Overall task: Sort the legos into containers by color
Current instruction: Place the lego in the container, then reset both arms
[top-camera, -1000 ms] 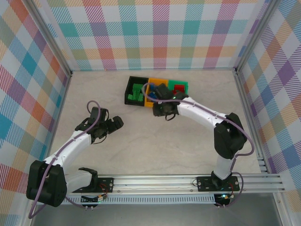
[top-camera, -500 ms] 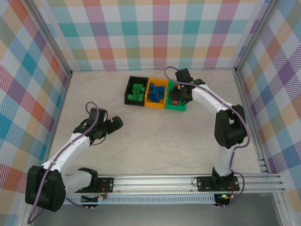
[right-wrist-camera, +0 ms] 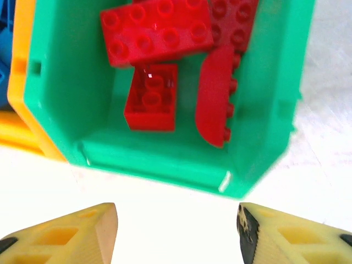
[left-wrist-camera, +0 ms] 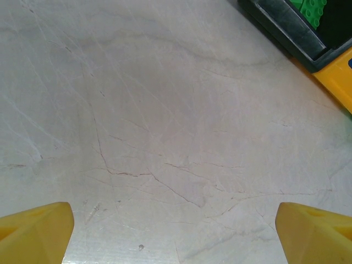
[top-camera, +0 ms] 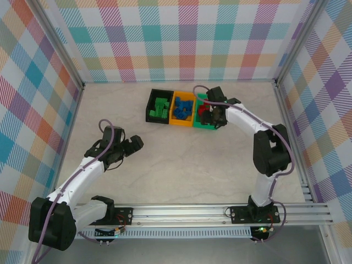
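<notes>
Three bins stand joined in a row toward the back of the tabletop (top-camera: 181, 159), and every brick in sight lies inside one of them. The black bin (top-camera: 149, 104) on the left holds green bricks (top-camera: 160, 107), the orange bin (top-camera: 181, 123) in the middle holds blue bricks (top-camera: 183, 108), and the green bin (right-wrist-camera: 154, 157) on the right holds at least four red bricks (right-wrist-camera: 157, 33), one of them tipped on its side against the bin wall. The right hand (right-wrist-camera: 176, 231) hangs over the near edge of the green bin, fingers apart with nothing between them. The left hand (left-wrist-camera: 173, 234) sits over bare tabletop well apart from the bins, fingers spread wide and empty.
</notes>
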`<state>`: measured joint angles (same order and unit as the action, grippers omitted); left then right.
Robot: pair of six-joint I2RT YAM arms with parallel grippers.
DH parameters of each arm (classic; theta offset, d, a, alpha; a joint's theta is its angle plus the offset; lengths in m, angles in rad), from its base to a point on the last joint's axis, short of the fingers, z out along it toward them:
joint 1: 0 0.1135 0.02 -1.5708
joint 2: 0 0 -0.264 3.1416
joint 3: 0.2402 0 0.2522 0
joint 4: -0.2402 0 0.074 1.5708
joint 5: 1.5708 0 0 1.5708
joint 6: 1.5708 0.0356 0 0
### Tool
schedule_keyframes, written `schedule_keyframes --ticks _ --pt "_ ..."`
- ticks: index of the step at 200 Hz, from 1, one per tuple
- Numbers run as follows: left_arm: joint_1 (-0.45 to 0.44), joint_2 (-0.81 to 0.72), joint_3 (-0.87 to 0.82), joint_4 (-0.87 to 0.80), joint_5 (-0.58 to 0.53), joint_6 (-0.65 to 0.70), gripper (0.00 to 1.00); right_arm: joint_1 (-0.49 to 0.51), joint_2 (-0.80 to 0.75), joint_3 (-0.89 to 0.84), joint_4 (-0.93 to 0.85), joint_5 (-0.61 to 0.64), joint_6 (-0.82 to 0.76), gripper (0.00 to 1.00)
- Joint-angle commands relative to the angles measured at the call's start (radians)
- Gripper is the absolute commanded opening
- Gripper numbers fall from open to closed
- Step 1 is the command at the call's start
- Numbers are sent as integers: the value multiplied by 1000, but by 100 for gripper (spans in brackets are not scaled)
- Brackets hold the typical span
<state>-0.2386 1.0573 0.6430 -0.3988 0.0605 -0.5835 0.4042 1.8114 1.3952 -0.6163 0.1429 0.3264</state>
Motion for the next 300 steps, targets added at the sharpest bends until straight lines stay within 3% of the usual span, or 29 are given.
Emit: schedule_keyframes --ticks 1,42,78,97,145,175,203,231,300 --pt "15 -21 2 -36 -41 8 94 1 -134 -73 43 16 -29 60" --pt "19 -98 -11 -12 -114 2 93 1 -417 -261 111 146 -86 63" --pt "23 -151 15 -64 -261 10 93 1 -631 -355 125 291 -85 67" --pt "25 -170 35 -101 -343 26 99 0 -713 -393 146 352 -70 72" --pt "30 -225 88 -158 -529 77 100 -10 -749 -478 227 604 -27 100" --pt "32 -266 57 -65 -590 247 100 -40 -703 -588 413 731 -98 99" --pt "31 -301 -63 110 -636 381 100 -113 -645 -759 708 702 -153 99" --pt "32 -324 -182 291 -684 449 100 -192 -659 -929 978 520 -178 99" --pt "51 -258 -366 666 -721 486 100 -267 -598 -1007 1115 408 -204 99"
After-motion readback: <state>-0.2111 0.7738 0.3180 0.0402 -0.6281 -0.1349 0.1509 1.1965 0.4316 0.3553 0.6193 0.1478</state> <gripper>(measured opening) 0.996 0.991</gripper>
